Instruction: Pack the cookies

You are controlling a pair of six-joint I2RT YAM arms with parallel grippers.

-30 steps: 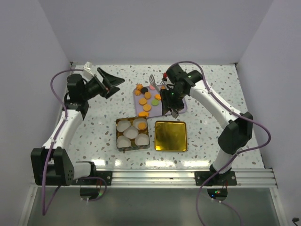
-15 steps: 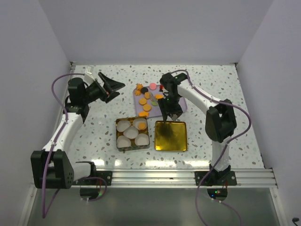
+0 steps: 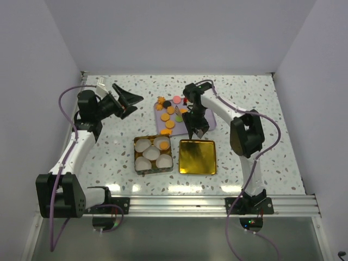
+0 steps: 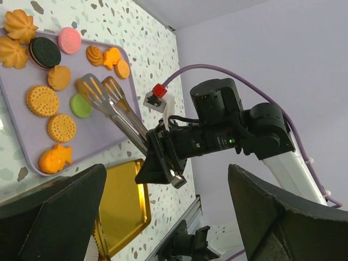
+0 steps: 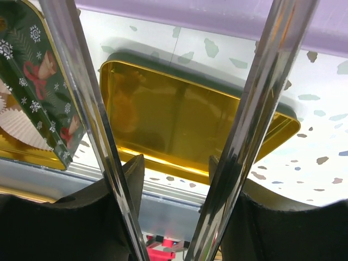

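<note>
The cookies (image 4: 42, 100) lie loose on the lavender tray (image 4: 98, 136), under and around the blades of the tongs (image 4: 111, 100), with the green cookie (image 4: 80, 105) just beside them. The blades stand slightly apart and hold nothing. The right gripper (image 4: 161, 160) is clamped on the handles. You risk shoving flat pieces over the rim, or the tongs twisting in that grip.

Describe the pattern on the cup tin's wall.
The tin is dark green with white snowflakes and red bows; clearest in right wrist view.
</note>
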